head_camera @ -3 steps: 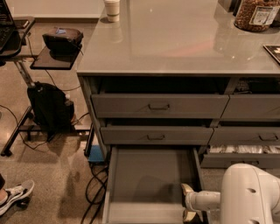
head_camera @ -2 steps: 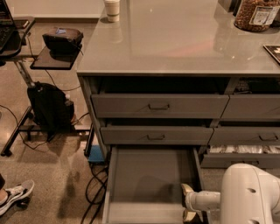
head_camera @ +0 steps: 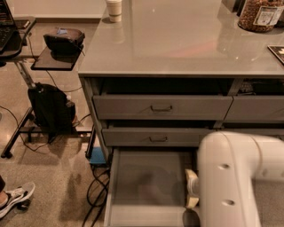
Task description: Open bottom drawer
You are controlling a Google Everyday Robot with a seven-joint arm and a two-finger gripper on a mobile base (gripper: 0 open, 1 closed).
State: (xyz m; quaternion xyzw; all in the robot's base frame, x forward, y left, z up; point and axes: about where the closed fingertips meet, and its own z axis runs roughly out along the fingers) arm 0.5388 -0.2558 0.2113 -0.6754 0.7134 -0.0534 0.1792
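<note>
At the foot of the grey cabinet (head_camera: 177, 57), the shallow dark grey metal bottom drawer (head_camera: 148, 186) stays pulled out, cream gripper (head_camera: 191, 190) at its right wall, holding nothing, task seemingly done.

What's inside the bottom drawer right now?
The bottom drawer shows only bare grey floor. Its right side is covered by the robot arm, and the gripper sits at the right wall, so anything there is hidden.

Grey countertop (head_camera: 177, 44): paper cup (head_camera: 114, 9) back left, jar (head_camera: 259, 15) of brown bits back right. Black backpack (head_camera: 51, 108) on floor, left of cabinet; black bag (head_camera: 64, 39) on side shelf above. Cables (head_camera: 93, 190) on floor. Sneaker (head_camera: 13, 201) at left edge. Gripper (head_camera: 191, 190) low, right of centre.
</note>
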